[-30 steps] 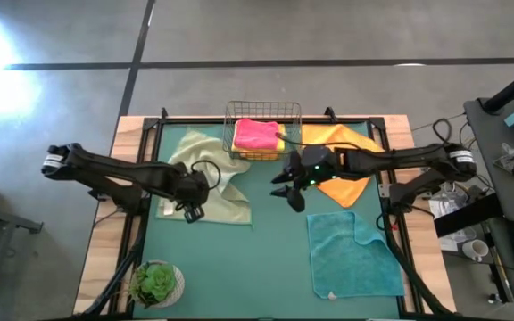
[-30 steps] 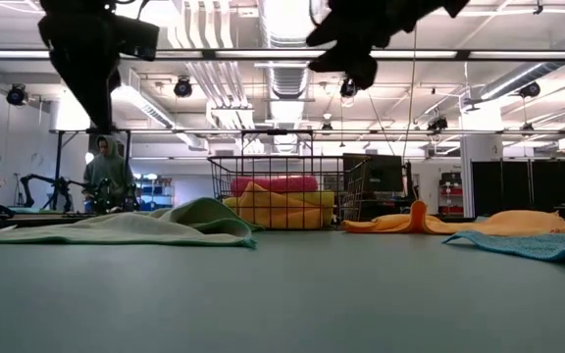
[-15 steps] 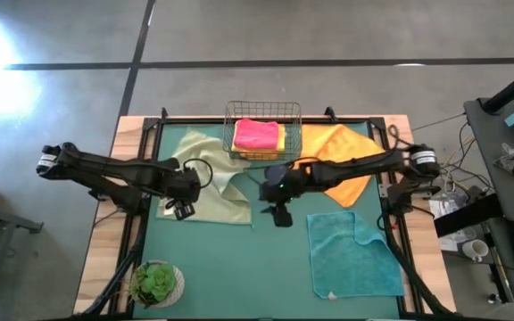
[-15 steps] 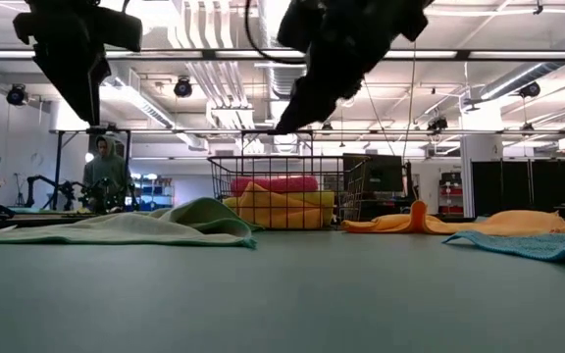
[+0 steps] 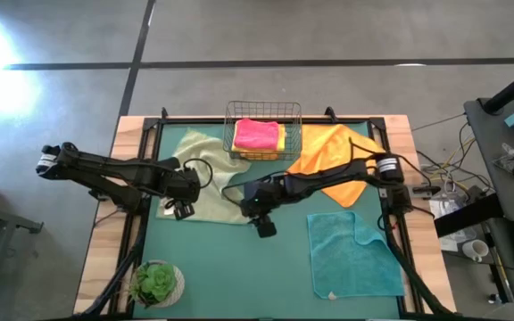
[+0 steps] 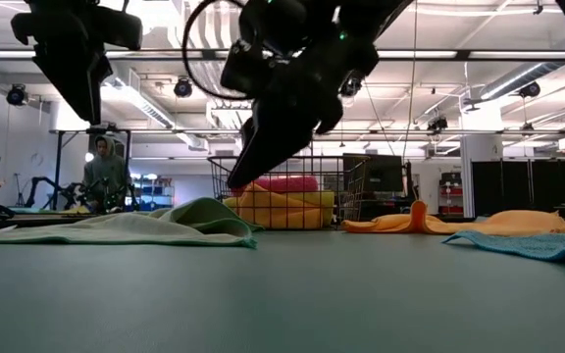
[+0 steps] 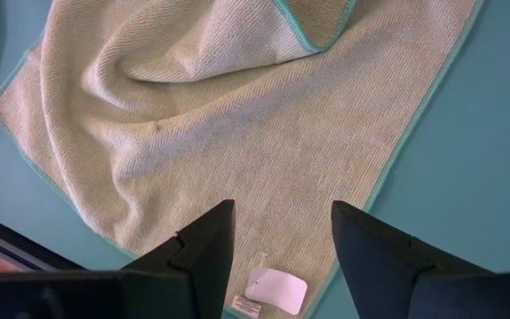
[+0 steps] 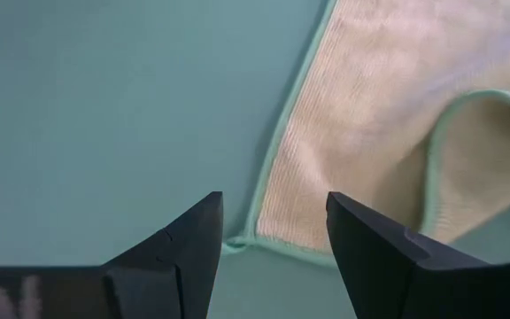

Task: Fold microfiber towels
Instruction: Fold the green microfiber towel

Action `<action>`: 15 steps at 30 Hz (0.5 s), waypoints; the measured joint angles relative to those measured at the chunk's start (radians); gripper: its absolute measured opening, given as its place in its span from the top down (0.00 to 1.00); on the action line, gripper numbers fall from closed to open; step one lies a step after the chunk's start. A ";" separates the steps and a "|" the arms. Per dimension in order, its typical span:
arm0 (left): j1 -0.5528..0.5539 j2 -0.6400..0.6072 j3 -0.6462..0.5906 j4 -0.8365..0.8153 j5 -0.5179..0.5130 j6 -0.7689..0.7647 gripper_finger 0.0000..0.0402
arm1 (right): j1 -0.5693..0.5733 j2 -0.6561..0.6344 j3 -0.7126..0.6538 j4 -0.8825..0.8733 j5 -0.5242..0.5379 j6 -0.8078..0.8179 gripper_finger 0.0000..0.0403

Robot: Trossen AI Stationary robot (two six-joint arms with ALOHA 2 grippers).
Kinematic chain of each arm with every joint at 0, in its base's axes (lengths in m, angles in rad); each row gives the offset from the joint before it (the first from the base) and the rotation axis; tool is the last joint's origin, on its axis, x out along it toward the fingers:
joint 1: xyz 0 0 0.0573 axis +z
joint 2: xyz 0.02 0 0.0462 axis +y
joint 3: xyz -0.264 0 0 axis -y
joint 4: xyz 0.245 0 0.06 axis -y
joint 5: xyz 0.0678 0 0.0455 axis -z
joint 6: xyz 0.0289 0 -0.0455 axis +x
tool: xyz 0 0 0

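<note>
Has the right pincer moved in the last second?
Yes. The right pincer swept left, from beside the orange towel to the sage towel's corner.

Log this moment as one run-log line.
left gripper: open, above sage towel | right gripper: open, over sage towel's corner | held: nothing | fold: not begun

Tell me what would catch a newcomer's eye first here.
Probably both dark arms over the rumpled pale sage green microfiber towel on the mat's left: left gripper and right gripper hang open above its near corners. Behind, a wire basket holds a folded pink towel.
</note>
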 joint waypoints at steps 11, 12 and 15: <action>-0.005 0.000 0.000 0.006 0.000 -0.001 0.57 | 0.008 0.125 0.025 0.017 0.076 0.041 0.52; -0.005 0.000 0.000 0.006 0.000 -0.001 0.57 | 0.008 0.131 0.026 0.019 0.087 0.044 0.52; -0.005 0.000 0.000 0.007 0.000 -0.002 0.57 | 0.009 0.143 0.026 0.021 0.108 0.048 0.53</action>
